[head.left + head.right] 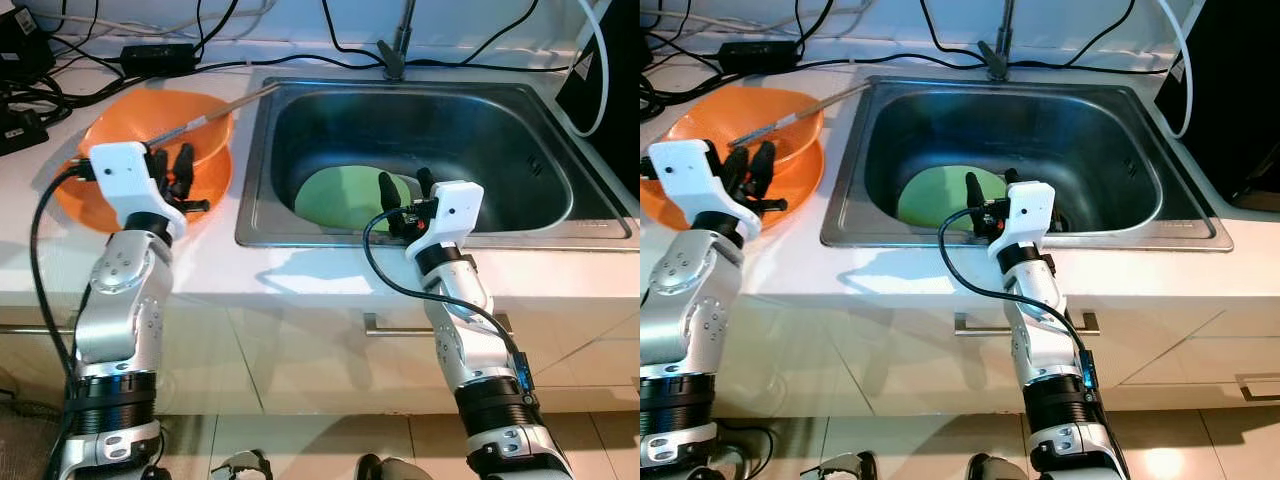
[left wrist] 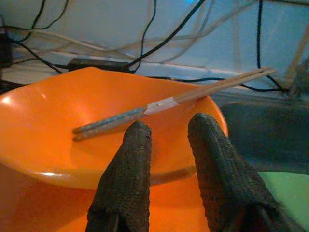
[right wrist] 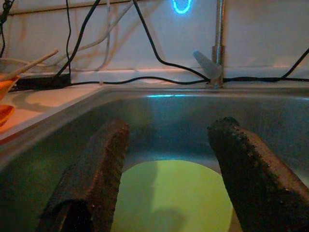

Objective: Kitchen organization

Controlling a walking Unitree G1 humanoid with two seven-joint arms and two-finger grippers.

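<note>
The right gripper (image 1: 407, 184) hangs in the steel sink (image 1: 560, 228), fingers wide over the green plate (image 1: 340, 197). Left of the sink, the left gripper (image 1: 172, 165), fingers narrowly apart, holding nothing, reaches into the orange bowl (image 1: 130, 120) carrying chopsticks (image 2: 164, 104).

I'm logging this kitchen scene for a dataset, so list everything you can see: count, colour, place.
bowl: two stacked, orange, on the counter left of the sink
chopsticks: one pair, wooden, tips in the top bowl, other ends reaching over its rim toward the sink
sink: one, steel, set in the counter
plate: one, light green, on the sink floor
tap: one, metal, behind the sink
cables: several, black and white, along the back of the counter
counter: one, white
left gripper: fingers open, over the bowls
right gripper: fingers open, over the plate
</note>
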